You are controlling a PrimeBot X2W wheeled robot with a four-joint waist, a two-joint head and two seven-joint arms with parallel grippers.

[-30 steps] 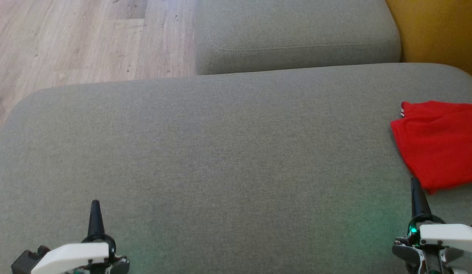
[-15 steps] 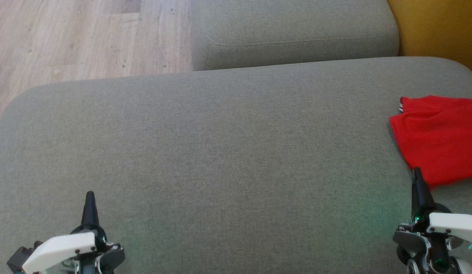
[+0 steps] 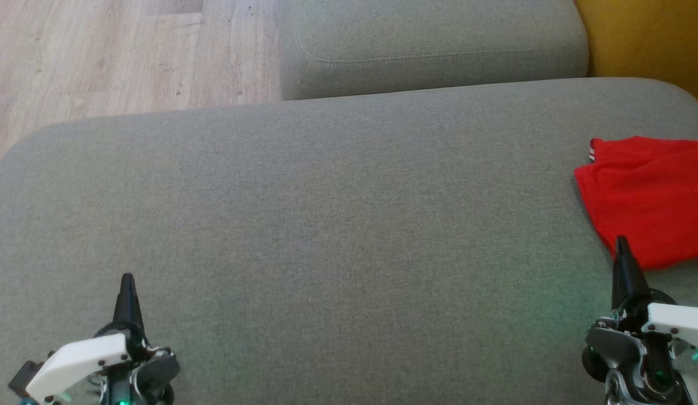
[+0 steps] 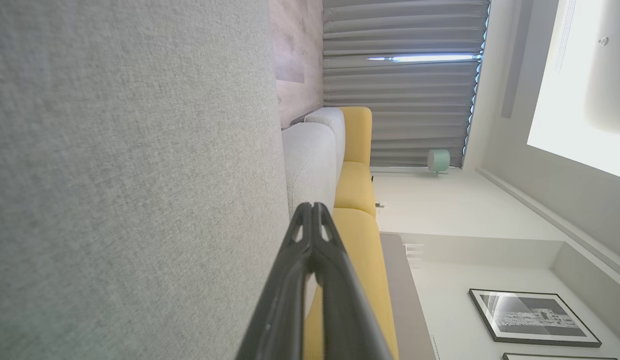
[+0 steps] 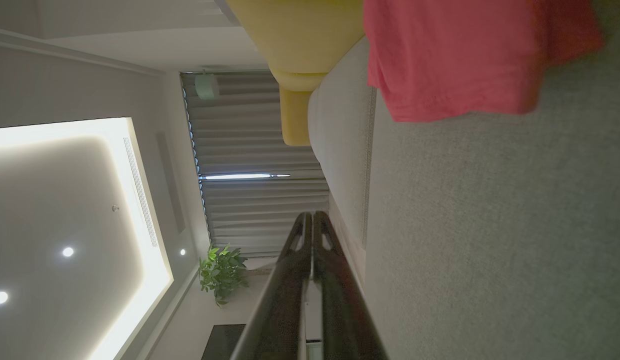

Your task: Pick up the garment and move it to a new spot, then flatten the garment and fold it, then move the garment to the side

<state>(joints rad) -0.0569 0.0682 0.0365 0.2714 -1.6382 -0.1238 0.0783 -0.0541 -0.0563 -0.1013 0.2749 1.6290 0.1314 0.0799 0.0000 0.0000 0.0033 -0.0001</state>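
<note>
Since the garment (image 3: 653,191) lies just beyond the right gripper (image 3: 623,248), that one is nearer | left gripper (image 3: 126,284) well apart | both pairs of fingers (image 5: 285,285) pressed together, empty

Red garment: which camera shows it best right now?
Head view. The red garment lies sharp on the grey cushion, layers visible, though the frame's right edge crops it. The right wrist view catches one edge of it, blurred and cut by the top edge. The left wrist view looks along the cushion toward a yellow sofa.
</note>
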